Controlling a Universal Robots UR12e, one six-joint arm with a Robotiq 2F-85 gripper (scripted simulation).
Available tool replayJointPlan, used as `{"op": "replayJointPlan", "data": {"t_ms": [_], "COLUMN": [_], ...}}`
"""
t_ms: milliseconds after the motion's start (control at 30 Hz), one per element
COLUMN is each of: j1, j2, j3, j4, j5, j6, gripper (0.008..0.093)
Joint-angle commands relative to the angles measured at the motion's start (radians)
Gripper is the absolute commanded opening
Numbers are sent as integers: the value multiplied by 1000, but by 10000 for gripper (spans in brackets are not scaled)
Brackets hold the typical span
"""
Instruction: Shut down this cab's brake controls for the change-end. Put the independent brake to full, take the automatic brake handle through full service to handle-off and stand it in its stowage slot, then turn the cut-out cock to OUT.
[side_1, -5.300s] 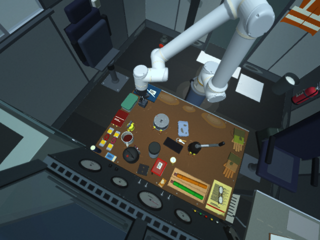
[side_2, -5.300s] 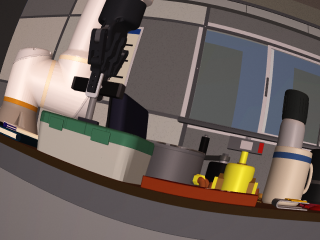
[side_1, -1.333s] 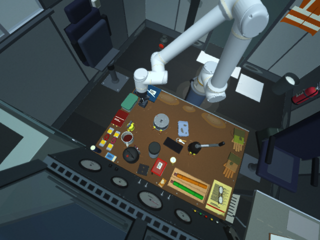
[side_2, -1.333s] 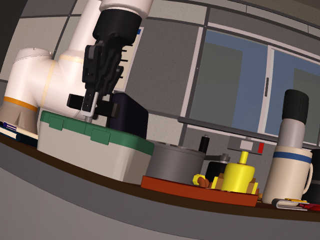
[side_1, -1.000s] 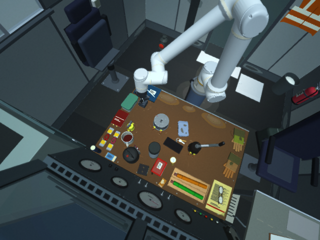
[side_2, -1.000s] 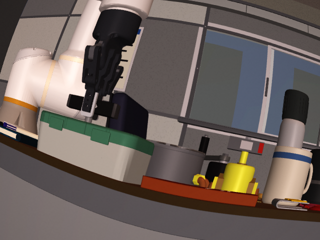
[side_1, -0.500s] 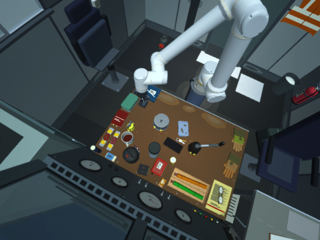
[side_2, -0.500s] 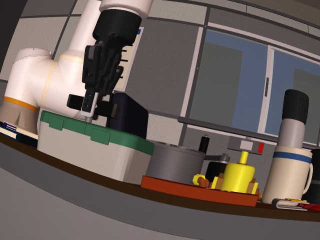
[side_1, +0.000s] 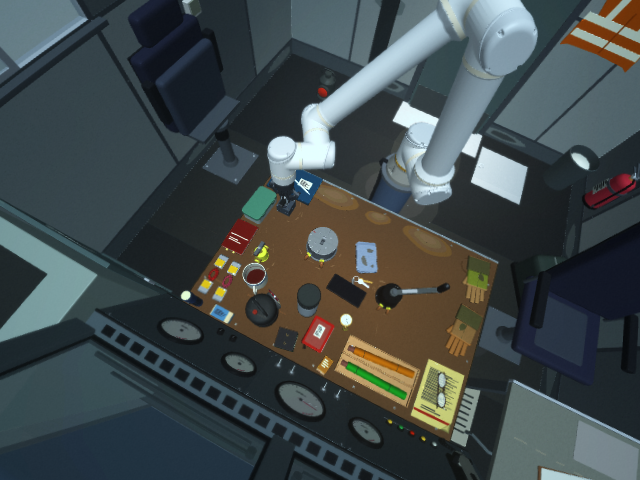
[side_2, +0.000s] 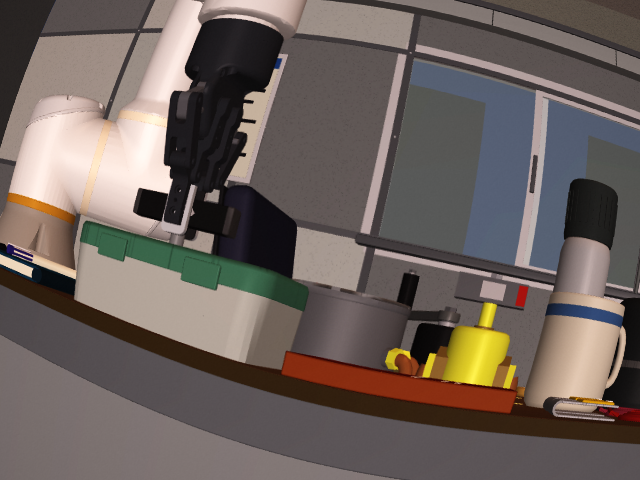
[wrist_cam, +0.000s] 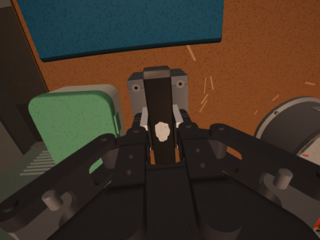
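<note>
The automatic brake handle, a dark bar with a pale spot, stands over the grey stowage block at the desk's far left corner, and my gripper is closed on it there. The grey automatic brake drum sits mid-desk without its handle. The independent brake has its lever pointing right. The yellow cut-out cock sits near the left edge, beside the red book.
The green-lidded box stands just left of the stowage block, and a blue book lies behind it. A mug, flask, phone, keys, flares and gloves crowd the rest of the desk.
</note>
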Motion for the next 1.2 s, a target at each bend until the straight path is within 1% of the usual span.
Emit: {"op": "replayJointPlan", "data": {"t_ms": [0, 400, 1167], "j1": [0, 0, 0], "j2": [0, 0, -8], "j3": [0, 0, -4], "j4": [0, 0, 12], "j5": [0, 0, 0], "j6": [0, 0, 0], "gripper": [235, 475, 480]}}
